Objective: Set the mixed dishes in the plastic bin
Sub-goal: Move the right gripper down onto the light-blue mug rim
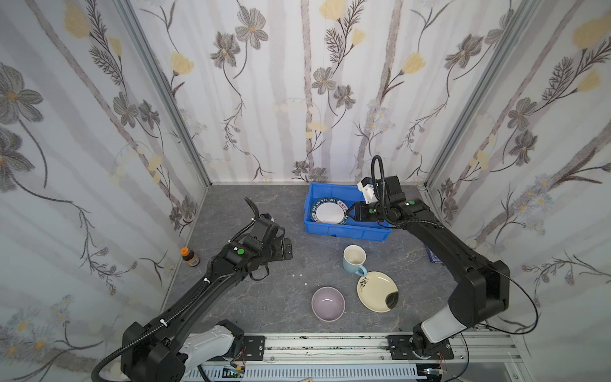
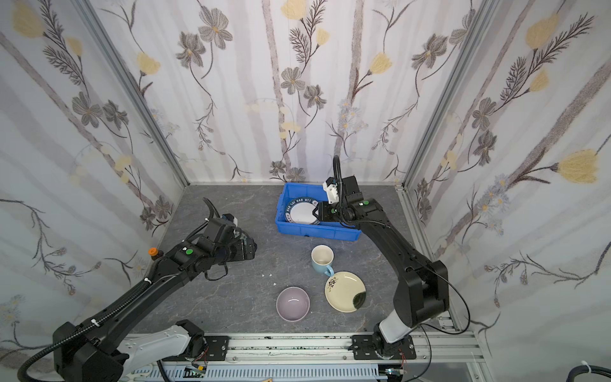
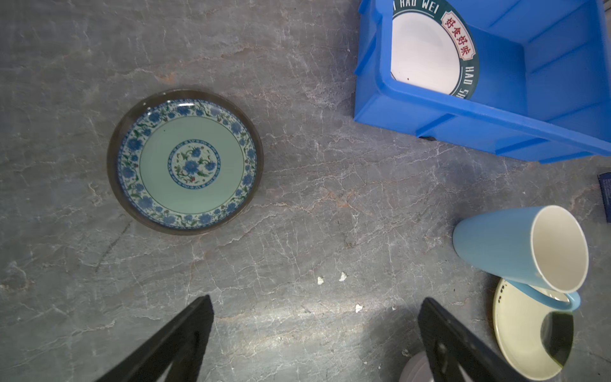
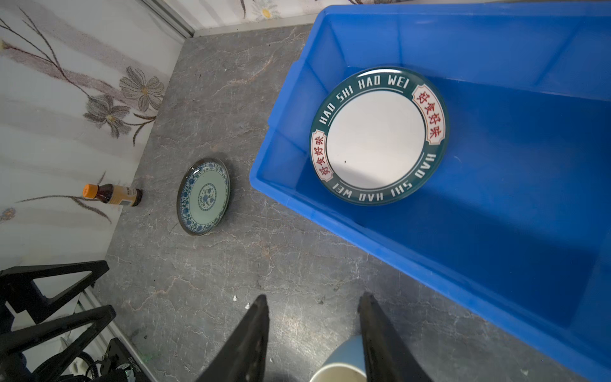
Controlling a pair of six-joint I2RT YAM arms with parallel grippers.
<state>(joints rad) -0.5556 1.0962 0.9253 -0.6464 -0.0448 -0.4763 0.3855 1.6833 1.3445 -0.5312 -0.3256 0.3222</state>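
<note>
The blue plastic bin [image 1: 344,228] stands at the back. A white plate with a dark green lettered rim [image 4: 377,135] lies tilted at its left end. My right gripper [image 1: 347,214] hovers over the bin beside that plate, open and holding nothing; the wrist view shows table and part of a mug between its fingers [image 4: 258,330]. My left gripper [image 3: 316,299] is wide open and empty above the table. A teal-patterned plate [image 3: 185,162] lies flat near it, mostly hidden under the arm in both top views. A light-blue mug [image 1: 354,259], cream plate [image 1: 377,291] and lilac bowl [image 1: 328,303] sit near the front.
A small brown bottle with an orange cap [image 1: 190,257] stands by the left wall. A dark blue box [image 1: 433,259] lies under the right arm. The mug's handle overlaps the cream plate's edge. Small white crumbs [image 1: 297,275] dot the table's middle.
</note>
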